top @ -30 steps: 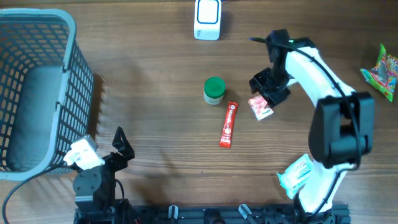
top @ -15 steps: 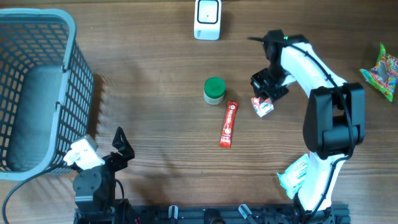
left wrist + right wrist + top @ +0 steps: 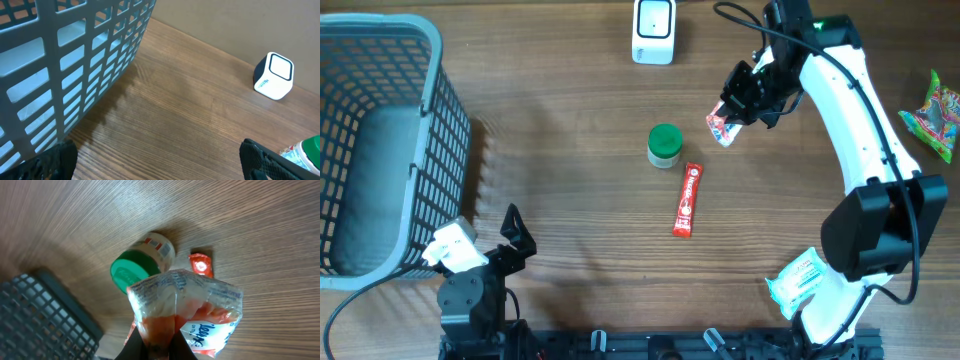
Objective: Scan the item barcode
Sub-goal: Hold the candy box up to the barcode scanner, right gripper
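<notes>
My right gripper (image 3: 740,98) is shut on a red and white tissue packet (image 3: 721,127) and holds it off the table, to the right of the white scanner (image 3: 653,30). In the right wrist view the packet (image 3: 200,300) hangs from the gripper (image 3: 159,342), pinched at its sealed end, above a green-lidded jar (image 3: 142,265) and a red stick sachet (image 3: 200,264). My left gripper (image 3: 160,162) stands wide open over bare wood at the front left, beside the basket (image 3: 75,50). The scanner (image 3: 273,75) shows far off in the left wrist view.
A grey basket (image 3: 380,140) fills the left side. The green-lidded jar (image 3: 664,145) and the red sachet (image 3: 688,199) lie mid-table. A colourful bag (image 3: 935,112) lies at the right edge and a green and white pack (image 3: 795,280) at the front right.
My right gripper closed on the tissue packet, lifted it off the table and carried it back and left toward the scanner. The left arm has not moved.
</notes>
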Controlling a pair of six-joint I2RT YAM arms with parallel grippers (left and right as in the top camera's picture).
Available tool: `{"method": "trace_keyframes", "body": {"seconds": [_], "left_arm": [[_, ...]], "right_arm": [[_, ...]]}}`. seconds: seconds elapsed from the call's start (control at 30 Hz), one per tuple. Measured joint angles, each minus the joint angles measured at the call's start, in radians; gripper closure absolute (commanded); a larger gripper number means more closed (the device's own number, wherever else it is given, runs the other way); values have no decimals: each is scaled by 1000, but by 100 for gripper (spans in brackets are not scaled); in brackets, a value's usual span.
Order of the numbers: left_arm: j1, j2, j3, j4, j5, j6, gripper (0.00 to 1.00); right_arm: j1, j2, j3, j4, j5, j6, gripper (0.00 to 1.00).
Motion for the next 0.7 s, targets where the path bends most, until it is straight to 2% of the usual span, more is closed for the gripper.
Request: {"method": "trace_keyframes", "body": {"seconds": [0.1, 0.23, 0.37, 0.43, 0.57, 0.63, 0.7], "left_arm": [[0, 0, 0, 0, 0, 0, 0], [0, 0, 0, 0, 0, 0, 0], [0, 0, 0, 0, 0, 0, 0], [0, 0, 0, 0, 0, 0, 0], [0, 0, 0, 0, 0, 0, 0], [0, 0, 0, 0, 0, 0, 0], [0, 0, 0, 0, 0, 0, 0]], "right_arm": [[-1, 0, 0, 39, -143, -82, 96], [-1, 0, 0, 50, -509, -226, 96], [8, -5, 0, 52, -770, -266, 96], [25, -26, 0, 83, -838, -251, 96], [94, -164, 0, 316, -838, -84, 96], [145, -264, 0, 496, -698, 11, 96], [233, -415, 2, 550, -418, 54, 96]]}}
